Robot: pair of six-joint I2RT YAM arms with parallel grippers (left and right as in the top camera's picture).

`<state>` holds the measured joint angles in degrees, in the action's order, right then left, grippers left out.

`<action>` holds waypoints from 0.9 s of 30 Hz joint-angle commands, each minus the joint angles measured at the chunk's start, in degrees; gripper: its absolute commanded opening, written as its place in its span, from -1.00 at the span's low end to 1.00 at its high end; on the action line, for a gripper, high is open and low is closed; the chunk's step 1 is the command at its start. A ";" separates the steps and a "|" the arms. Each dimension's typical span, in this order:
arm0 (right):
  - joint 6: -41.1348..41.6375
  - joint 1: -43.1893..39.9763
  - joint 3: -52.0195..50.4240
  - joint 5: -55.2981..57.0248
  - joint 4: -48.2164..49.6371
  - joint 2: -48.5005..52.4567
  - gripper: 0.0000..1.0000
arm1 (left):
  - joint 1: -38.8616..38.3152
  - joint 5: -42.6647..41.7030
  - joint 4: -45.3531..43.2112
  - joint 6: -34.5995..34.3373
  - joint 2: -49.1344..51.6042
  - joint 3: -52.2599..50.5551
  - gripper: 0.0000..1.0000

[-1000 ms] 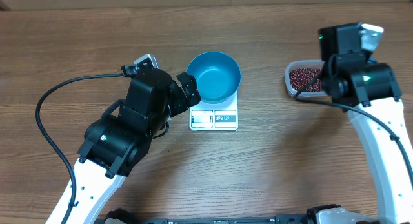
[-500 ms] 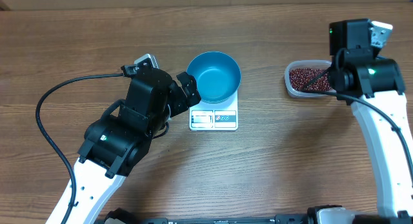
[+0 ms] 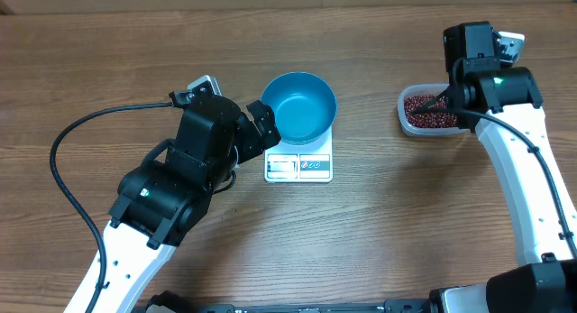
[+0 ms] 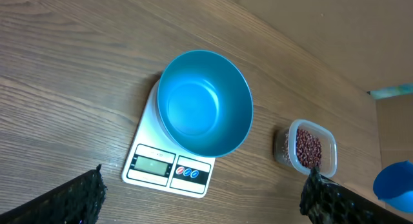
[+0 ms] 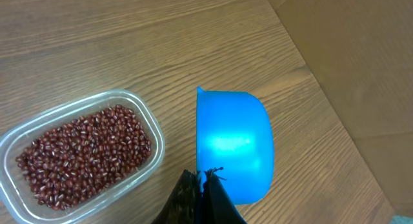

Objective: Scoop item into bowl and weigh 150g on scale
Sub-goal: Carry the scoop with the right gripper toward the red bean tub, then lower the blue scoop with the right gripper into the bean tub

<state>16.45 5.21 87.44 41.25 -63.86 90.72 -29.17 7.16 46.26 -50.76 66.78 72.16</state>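
Beans (image 5: 84,153), small and red-brown, lie in a loose layer in a clear plastic tub (image 5: 159,145) at the far right of the wooden table (image 3: 406,223). Just right of the tub hangs a bright blue scoop (image 5: 232,146), held up off the wood. The right gripper (image 5: 201,195) has its jaws pinched tight together at the scoop's near end, apparently on the handle, though the fingers hide the handle itself. I cannot tell from this angle whether the scoop faces up or down.

Near the middle of the table, the teal-blue bowl (image 3: 299,105) sits upright on the white digital scale (image 3: 299,167). It covers the far part of the platform, and the display and blue-marked buttons show at the near edge. The left gripper (image 3: 261,128) hovers just left of the bowl with its jaws spread wide and nothing between them. Its black padded fingers (image 4: 77,195) frame the bowl and scale in the left wrist view.
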 commanded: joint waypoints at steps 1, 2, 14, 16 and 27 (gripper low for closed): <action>-0.31 -0.46 1.88 -0.74 1.03 0.07 -0.92 | -0.07 0.94 0.07 1.07 -0.42 1.07 0.99; -0.31 -0.46 1.88 -1.16 1.25 0.07 -0.92 | -0.07 0.94 0.07 1.07 -0.42 1.07 0.99; -8.15 -0.42 1.88 -6.01 6.64 2.01 -0.92 | -0.07 0.94 0.11 1.07 -0.42 1.07 0.99; -10.80 -0.42 1.88 -5.99 7.08 3.43 -0.92 | -0.07 0.94 0.13 1.07 -0.42 1.07 0.99; -12.57 0.70 1.88 -4.92 10.03 7.06 -0.92 | -0.07 0.94 0.22 1.07 -0.42 1.07 0.99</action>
<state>4.97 5.30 87.44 35.79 -54.72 97.95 -29.17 7.16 46.30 -50.76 66.78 72.16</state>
